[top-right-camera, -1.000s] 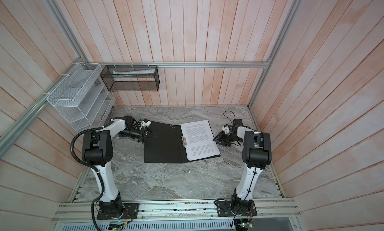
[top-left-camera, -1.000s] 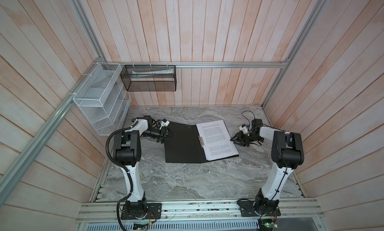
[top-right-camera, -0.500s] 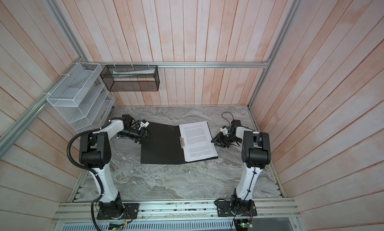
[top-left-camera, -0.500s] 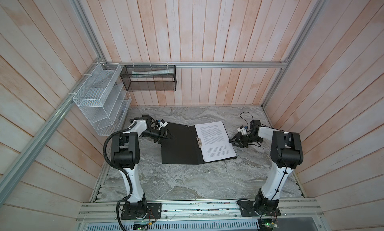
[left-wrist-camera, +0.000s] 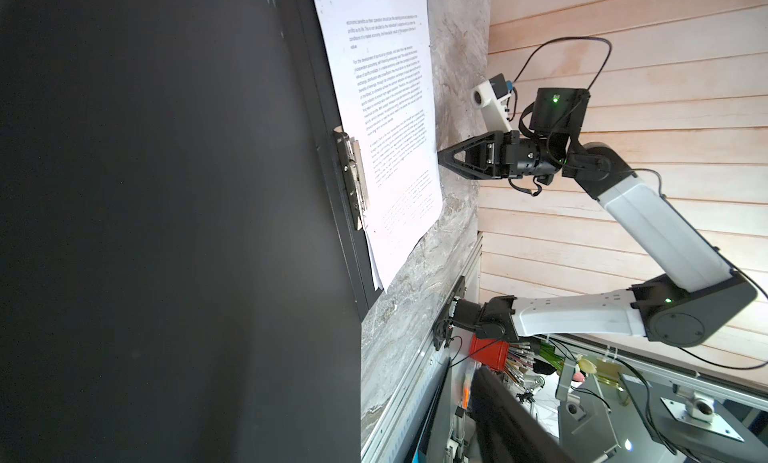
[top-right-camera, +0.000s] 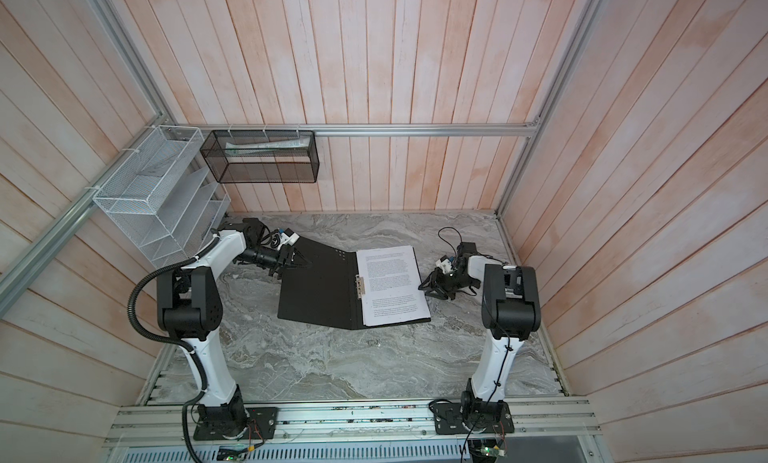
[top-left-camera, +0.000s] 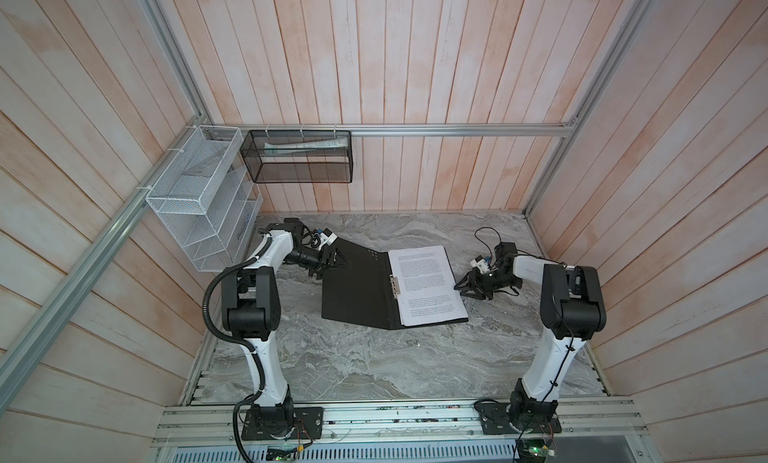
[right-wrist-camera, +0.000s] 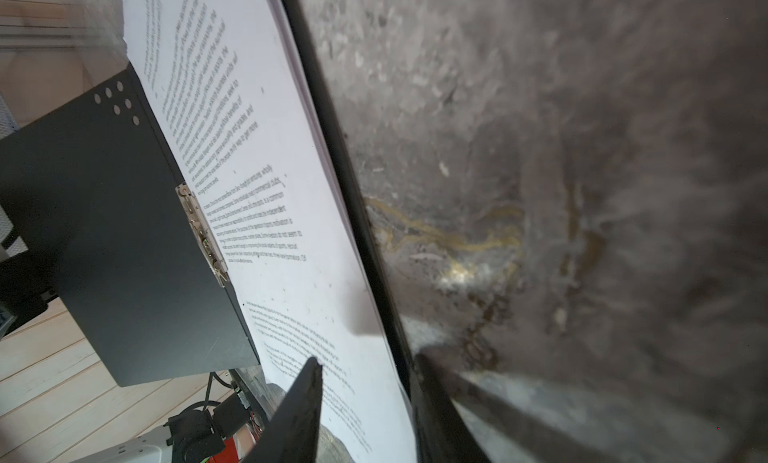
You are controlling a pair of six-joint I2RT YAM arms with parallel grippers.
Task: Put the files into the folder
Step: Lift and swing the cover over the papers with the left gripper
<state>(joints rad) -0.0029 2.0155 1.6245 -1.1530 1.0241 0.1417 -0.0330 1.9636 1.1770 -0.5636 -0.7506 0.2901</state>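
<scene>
Lying open, folder (top-left-camera: 357, 290) long axis near-far; right tool (top-left-camera: 460, 288) parted; left tool (top-left-camera: 341, 261) state unclear.

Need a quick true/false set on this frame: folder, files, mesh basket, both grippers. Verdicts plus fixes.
1. The folder lies open, black inside up. True.
2. The files lie on its left half. False: they lie on the right half, beside the metal clip.
3. The black mesh basket is empty. False: a pale flat thing lies in it.
4. The right gripper is at the files' right edge. True.
5. The left gripper is at the files too. False: it is at the folder's left cover.
</scene>
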